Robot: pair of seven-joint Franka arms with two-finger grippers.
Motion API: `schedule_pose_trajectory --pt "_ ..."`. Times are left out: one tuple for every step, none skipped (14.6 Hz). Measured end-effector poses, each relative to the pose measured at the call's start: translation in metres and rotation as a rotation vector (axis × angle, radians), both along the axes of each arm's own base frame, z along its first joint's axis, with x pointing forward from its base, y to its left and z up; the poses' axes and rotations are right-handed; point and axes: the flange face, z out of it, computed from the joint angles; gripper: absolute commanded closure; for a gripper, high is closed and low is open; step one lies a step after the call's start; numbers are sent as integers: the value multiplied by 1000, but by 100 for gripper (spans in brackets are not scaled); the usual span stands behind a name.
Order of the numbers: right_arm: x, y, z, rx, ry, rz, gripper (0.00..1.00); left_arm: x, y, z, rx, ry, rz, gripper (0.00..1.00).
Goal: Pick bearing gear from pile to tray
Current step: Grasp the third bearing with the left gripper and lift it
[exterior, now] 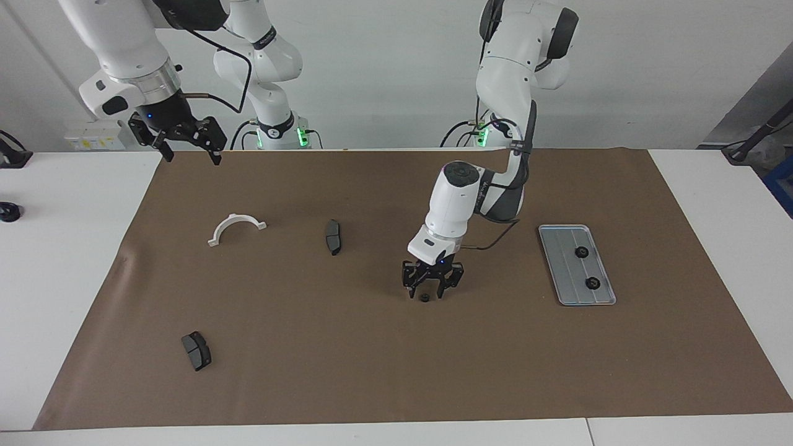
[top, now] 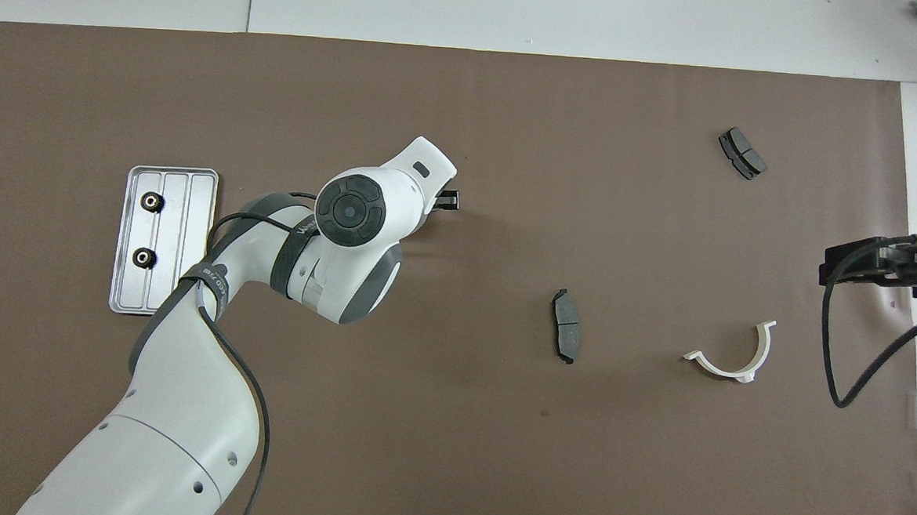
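Now, the left gripper (exterior: 425, 291) is down at the brown mat (exterior: 384, 371) near the middle of the table, pointing down at a tilt. Its fingers stand apart on either side of a small black ring (exterior: 425, 298) that lies on the mat; whether they touch the ring I cannot tell. From overhead the arm's wrist covers the ring and only a black fingertip (top: 447, 202) shows.

The tray (exterior: 560, 272) lies flat on the mat toward the left arm's end of the table, well apart from the ring. Two black rings sit in it, one (exterior: 581, 251) nearer to the robots and the other (exterior: 592, 283) farther from them, apart from each other.

The right gripper (exterior: 186, 148) hangs in the air over the mat's edge at the right arm's end, jaws spread wide, holding nothing; that arm waits.

Other parts on the mat: a white half-ring bracket (exterior: 236, 228), a dark grey pad (exterior: 332, 236) beside it toward the middle, and a second grey pad (exterior: 196, 350) farther from the robots than the bracket.
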Motion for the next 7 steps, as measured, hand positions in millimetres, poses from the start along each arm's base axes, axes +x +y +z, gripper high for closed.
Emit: schedule_pose_trajectory --pt "0 0 0 0 0 0 0 0 1 0 2 0 -2 35" --pt "0 0 0 0 0 0 0 0 1 -1 4 0 -5 36" --pt "0 0 0 0 0 0 0 -1 2 -2 6 1 -7 37" --pt "0 0 0 0 0 0 0 -1 2 -4 7 3 -8 37" --pt "0 0 0 0 0 0 0 -2 2 -5 9 5 -10 37" --pt "0 0 0 0 0 0 0 -3 3 -6 11 6 -12 37" --pt "0 0 0 0 0 0 0 -3 3 -7 14 7 -18 37"
